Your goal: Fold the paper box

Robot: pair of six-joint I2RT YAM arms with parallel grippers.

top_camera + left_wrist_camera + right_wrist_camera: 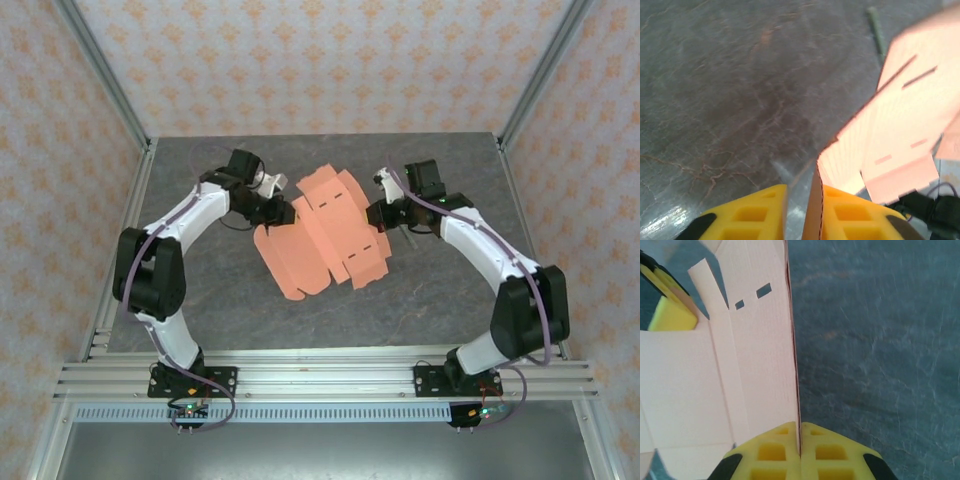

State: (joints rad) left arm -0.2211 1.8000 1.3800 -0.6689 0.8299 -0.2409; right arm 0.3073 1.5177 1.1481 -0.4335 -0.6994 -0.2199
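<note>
Grey veined table (pixel 230 305), paper box (pixel 325 235), floral-patterned walls (pixel 320 60)

paper box (pixel 325 232): held up above the middle of the table (pixel 200 290), between the two grippers
left gripper (pixel 288 212): at the box's left edge, card edge between its fingers
right gripper (pixel 376 215): at the box's right edge, card edge between its fingers
arm bases: table's near edge, box beyond them

Left arm (pixel 190 215) and right arm (pixel 480 240) bow outward, wrists turned in to face each other. The right gripper (pixel 799 427) pinches an edge of the paper box (pixel 330 230) tight, while the left gripper (pixel 802 192) has its fingers slightly parted, the card's edge between them.
</note>
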